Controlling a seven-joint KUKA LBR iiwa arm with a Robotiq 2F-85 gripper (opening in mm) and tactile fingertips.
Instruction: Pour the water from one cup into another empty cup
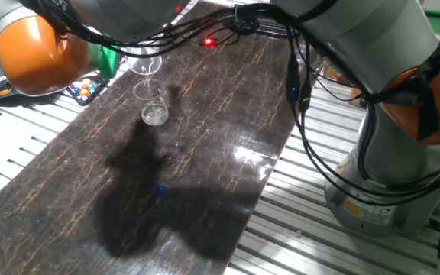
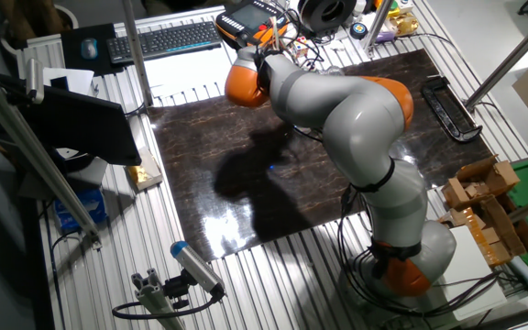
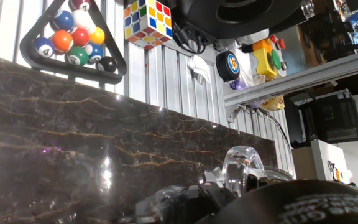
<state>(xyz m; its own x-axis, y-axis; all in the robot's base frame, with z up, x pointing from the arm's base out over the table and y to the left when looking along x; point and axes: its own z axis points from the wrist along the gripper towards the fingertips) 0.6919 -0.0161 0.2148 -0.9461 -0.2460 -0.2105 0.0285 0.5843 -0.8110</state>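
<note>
The taller clear tumbler (image 1: 145, 66) hangs tilted in the air just above the shorter clear cup (image 1: 153, 107), which stands upright on the dark marble mat (image 1: 205, 137). A bright patch shows in the bottom of the short cup; I cannot make out water for certain. In the hand view the tumbler's thick ringed base (image 3: 241, 169) sits right at my gripper (image 3: 232, 190), which appears shut on it. The fingers are mostly hidden there. The short cup shows only as faint glints (image 3: 105, 174). In the other fixed view my arm (image 2: 337, 110) hides the short cup and most of the tumbler.
A triangle rack of billiard balls (image 3: 73, 37) and a Rubik's cube (image 3: 148, 22) lie just beyond the mat's far edge. The green thing near the cups is part of my hand. The robot base (image 1: 380, 191) stands to the right of the mat.
</note>
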